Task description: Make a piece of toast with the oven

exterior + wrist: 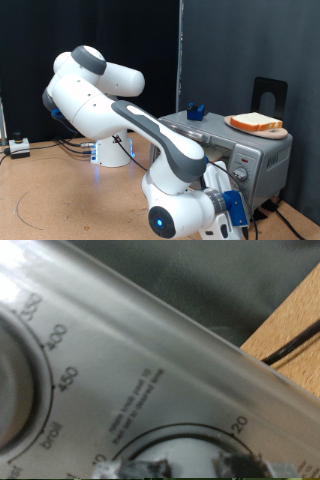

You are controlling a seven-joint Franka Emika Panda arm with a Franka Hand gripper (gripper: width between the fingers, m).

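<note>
The silver-grey oven (262,155) stands at the exterior view's right. A slice of toast (255,122) lies on a wooden board (272,133) on top of it. My gripper (237,185) is pressed up to the oven's front control panel at its knobs. In the wrist view the panel (150,350) fills the frame, with a temperature dial (15,390) marked 350, 400, 450 and broil. My gripper (185,468) has its fingertips (122,470) on either side of a pale knob (182,455) with a 20 mark beside it. The oven door is partly hidden behind my arm.
A small blue object (194,111) sits on the oven's top, and a black stand (268,95) rises behind the board. A white box (18,148) and cables (40,205) lie on the wooden table at the exterior view's left. A black cable (290,345) runs beside the oven.
</note>
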